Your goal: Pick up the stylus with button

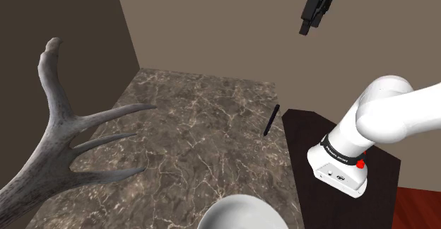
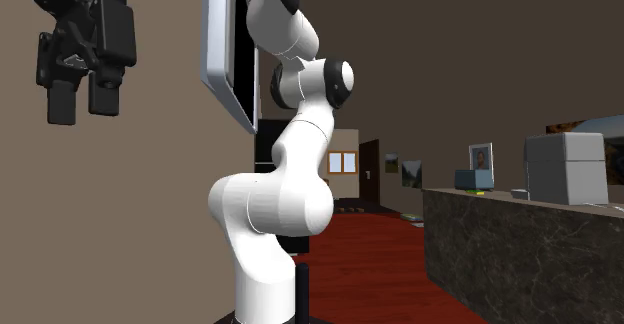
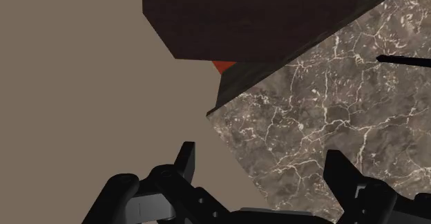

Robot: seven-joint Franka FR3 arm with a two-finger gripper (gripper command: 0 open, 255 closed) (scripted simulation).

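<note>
The stylus is a thin black pen lying on the marble counter, near the counter's edge beside the stand. In the wrist view the stylus shows as a black line on the marble, far ahead of the fingers and off to one side. My black gripper hangs high above the counter, well over the stylus and apart from it. Seen from the second exterior view, the gripper has its fingers apart and nothing between them. The gripper is open in the wrist view too.
A large grey antler fills the shoulder view's left foreground over the counter. A white rounded object sits at the counter's near edge. The dark stand adjoins the counter. Brown walls back the counter.
</note>
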